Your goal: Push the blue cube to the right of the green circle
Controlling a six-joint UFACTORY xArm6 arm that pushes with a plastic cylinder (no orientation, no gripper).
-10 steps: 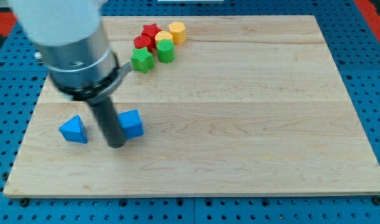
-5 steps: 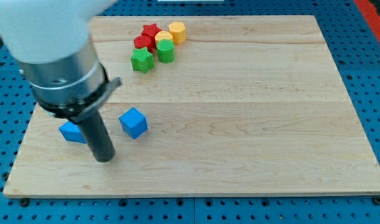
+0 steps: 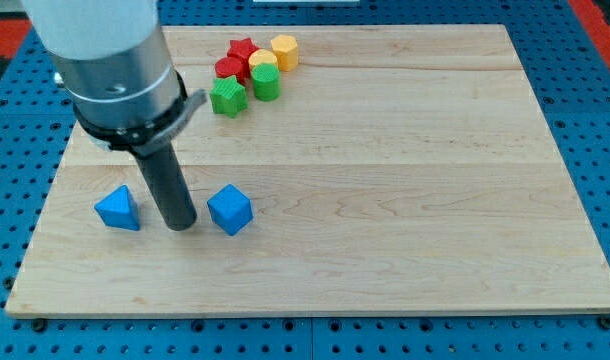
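The blue cube (image 3: 230, 209) lies on the wooden board (image 3: 385, 180) at the lower left. My tip (image 3: 180, 225) rests on the board just left of the cube, with a small gap between them. A blue triangle (image 3: 117, 208) lies left of the tip. The green circle (image 3: 265, 83) stands in a cluster near the view's top, far above the cube.
The cluster at the top holds a green star-like block (image 3: 228, 97), a red star (image 3: 242, 50), a red block (image 3: 230, 68), a yellow block (image 3: 263, 62) and a yellow hexagon (image 3: 284, 51). The arm's grey body (image 3: 110, 60) covers the board's upper left.
The blue cube has slid to the right and a little down and turned. My tip went down-left away from it, then came back up-right beside it.
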